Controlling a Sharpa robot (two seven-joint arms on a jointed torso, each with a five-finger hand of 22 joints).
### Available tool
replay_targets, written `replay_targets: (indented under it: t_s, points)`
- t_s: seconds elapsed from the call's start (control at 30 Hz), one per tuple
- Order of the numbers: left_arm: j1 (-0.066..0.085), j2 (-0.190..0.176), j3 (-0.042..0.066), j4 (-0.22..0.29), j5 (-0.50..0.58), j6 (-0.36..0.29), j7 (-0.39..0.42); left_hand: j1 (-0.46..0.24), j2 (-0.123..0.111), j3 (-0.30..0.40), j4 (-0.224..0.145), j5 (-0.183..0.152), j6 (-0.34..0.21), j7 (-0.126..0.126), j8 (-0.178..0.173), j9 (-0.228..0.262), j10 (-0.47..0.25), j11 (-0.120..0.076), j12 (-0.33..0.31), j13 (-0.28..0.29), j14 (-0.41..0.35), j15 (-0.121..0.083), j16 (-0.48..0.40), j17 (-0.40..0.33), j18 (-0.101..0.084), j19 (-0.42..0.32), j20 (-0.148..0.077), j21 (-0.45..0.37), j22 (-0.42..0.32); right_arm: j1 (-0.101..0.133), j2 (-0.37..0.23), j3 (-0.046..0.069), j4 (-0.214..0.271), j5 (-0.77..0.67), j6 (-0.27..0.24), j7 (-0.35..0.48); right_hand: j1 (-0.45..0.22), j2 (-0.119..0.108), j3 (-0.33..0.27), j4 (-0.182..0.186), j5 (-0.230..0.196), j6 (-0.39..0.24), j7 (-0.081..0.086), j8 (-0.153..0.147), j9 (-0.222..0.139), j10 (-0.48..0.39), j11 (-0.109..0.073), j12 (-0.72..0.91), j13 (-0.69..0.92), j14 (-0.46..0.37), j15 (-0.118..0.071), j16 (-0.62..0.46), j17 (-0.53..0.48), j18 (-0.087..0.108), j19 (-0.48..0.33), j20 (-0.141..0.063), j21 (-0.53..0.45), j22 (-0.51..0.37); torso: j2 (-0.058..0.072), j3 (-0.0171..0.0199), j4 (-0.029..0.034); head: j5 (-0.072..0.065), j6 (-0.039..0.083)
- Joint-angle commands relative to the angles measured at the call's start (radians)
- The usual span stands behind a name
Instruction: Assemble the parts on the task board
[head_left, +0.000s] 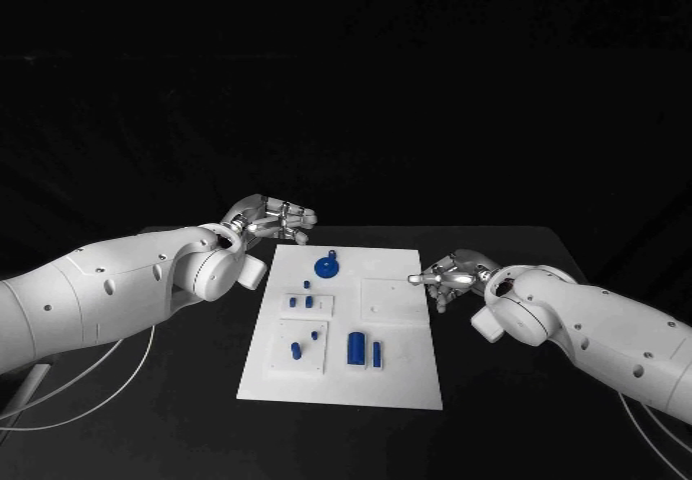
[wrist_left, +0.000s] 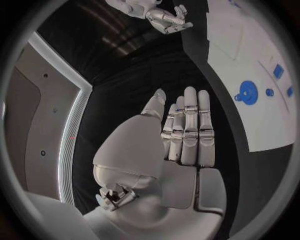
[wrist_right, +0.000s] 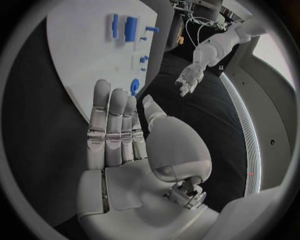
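The white task board (head_left: 397, 320) lies in the middle of the black table. On it sit a round blue disc with a knob (head_left: 327, 266), small blue pegs (head_left: 300, 298), a short blue piece (head_left: 297, 349), a thick blue cylinder (head_left: 355, 346) and a thin blue bar (head_left: 378, 353). My left hand (head_left: 271, 220) hovers off the board's far left corner, fingers straight and together, holding nothing (wrist_left: 187, 130). My right hand (head_left: 451, 272) hovers at the board's right edge, empty (wrist_right: 115, 130). The board (wrist_left: 250, 60) and disc (wrist_left: 248, 92) show in the left wrist view, the parts (wrist_right: 130, 29) in the right.
Bare black table (head_left: 173, 400) surrounds the board on all sides. White cables (head_left: 87, 390) trail under my left arm near the front left. The table's far edge runs just behind my left hand.
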Motion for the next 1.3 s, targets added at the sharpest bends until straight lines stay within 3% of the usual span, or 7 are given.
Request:
replay_targets:
  t_s: [0.03,0.47,0.73,0.77,0.83,0.97,1.3]
  points:
    - [-0.001,0.01,-0.002,-0.02,0.069,-0.002,0.043,0.001,-0.008,-0.009,0.007,-0.004,-0.011,-0.002,-0.004,0.001,-0.041,0.011,-0.004,-0.001,-0.013,0.032,-0.152,-0.018,-0.006,-0.061,0.033,-0.002,-0.107,0.006,0.037,0.015,-0.099,0.166,-0.062,0.222,0.024,0.007,0.004,-0.023,0.02,-0.032,0.018,-0.004,-0.007,-0.063,0.023,-0.107,-0.134,-0.063,0.033,-0.131,-0.075,0.006,-0.072,0.032,-0.018,-0.126,-0.035,-0.0067,-0.0096,-0.005,0.024]
    - [-0.02,0.105,-0.001,-0.177,0.174,-0.005,0.083,-0.047,-0.025,-0.007,-0.03,-0.007,-0.075,-0.021,-0.008,-0.001,-0.197,0.017,-0.002,-0.002,-0.202,0.079,-0.233,-0.032,0.035,-0.139,0.135,0.001,-0.639,-0.003,0.153,0.096,-0.31,0.329,-0.035,0.426,-0.015,0.033,0.011,-0.061,0.117,-0.268,0.049,-0.008,-0.018,-0.26,0.148,-0.457,-0.734,-0.388,0.195,-0.414,-0.687,0.115,-0.527,0.305,-0.005,-0.808,-0.067,-0.0039,-0.0065,0.006,0.092]
    - [-0.05,0.153,0.009,-0.248,0.209,0.01,0.119,-0.061,-0.01,-0.006,-0.049,-0.003,-0.048,-0.018,-0.009,-0.001,-0.184,0.018,-0.005,-0.002,-0.194,0.075,-0.235,-0.033,0.061,-0.096,0.149,0.006,-0.783,-0.009,0.168,0.114,-0.32,0.359,-0.032,0.451,-0.024,0.034,-0.06,-0.054,0.16,-0.35,0.077,-0.012,-0.021,-0.34,0.175,-0.461,-0.737,-0.42,0.218,-0.415,-0.687,0.095,-0.564,0.297,0.003,-0.811,-0.074,0.0019,-0.0008,0.013,0.106]
    - [-0.048,0.147,0.006,-0.238,0.159,0.0,0.07,-0.463,-0.059,0.077,0.015,-0.158,-1.043,-0.127,-0.073,-0.062,-0.495,-0.091,-0.062,-0.06,-0.506,-0.051,-0.294,-0.095,-0.069,-1.082,-0.032,-0.063,-0.964,-0.008,0.166,0.112,-0.32,0.315,-0.047,0.393,-0.39,-0.038,-0.022,0.056,-0.066,-1.179,-0.069,-0.067,-0.076,-1.262,0.012,-0.517,-0.792,-0.718,0.064,-0.475,-0.747,-0.069,-1.467,0.085,-0.079,-0.878,-0.07,-0.0014,-0.0037,0.012,0.101]
    - [-0.05,0.146,0.007,-0.232,0.159,-0.005,0.072,-0.51,-0.059,0.077,0.015,-0.158,-1.043,-0.127,-0.073,-0.062,-1.213,-0.091,-0.062,-0.06,-1.228,-0.051,-0.294,-0.095,-0.069,-1.082,-0.032,-0.063,-0.964,-0.007,0.164,0.109,-0.314,0.319,-0.052,0.396,-0.426,-0.038,-0.022,0.056,-0.066,-1.179,-0.069,-0.067,-0.076,-1.262,0.012,-0.517,-0.792,-1.424,0.064,-0.475,-0.747,-0.069,-1.467,0.085,-0.079,-0.878,-0.071,-0.001,-0.0013,0.009,0.1]
    - [-0.063,0.136,0.017,-0.196,0.162,-0.039,0.084,-0.646,-0.059,0.077,0.015,-0.158,-1.043,-0.127,-0.073,-0.062,-1.213,-0.091,-0.062,-0.06,-1.228,-0.051,-0.294,-0.095,-0.069,-1.082,-0.032,-0.063,-0.964,-0.002,0.15,0.09,-0.279,0.345,-0.083,0.41,-1.247,-0.038,-0.022,0.056,-0.066,-1.179,-0.069,-0.067,-0.076,-1.262,0.012,-0.517,-0.792,-1.424,0.064,-0.475,-0.747,-0.069,-1.467,0.085,-0.079,-0.878,-0.078,0.0017,0.0135,-0.009,0.096]
    - [-0.154,0.065,0.084,0.061,0.185,-0.284,0.168,-1.414,-0.059,0.077,0.015,-0.158,-1.043,-0.127,-0.073,-0.062,-1.213,-0.091,-0.062,-0.06,-1.228,-0.051,-0.294,-0.095,-0.069,-1.082,-0.032,-0.063,-0.964,0.033,0.048,-0.047,-0.022,0.531,-0.305,0.516,-1.247,-0.038,-0.022,0.056,-0.066,-1.179,-0.069,-0.067,-0.076,-1.262,0.012,-0.517,-0.792,-1.424,0.064,-0.475,-0.747,-0.069,-1.467,0.085,-0.079,-0.878,-0.095,0.0082,0.0503,-0.054,0.088]
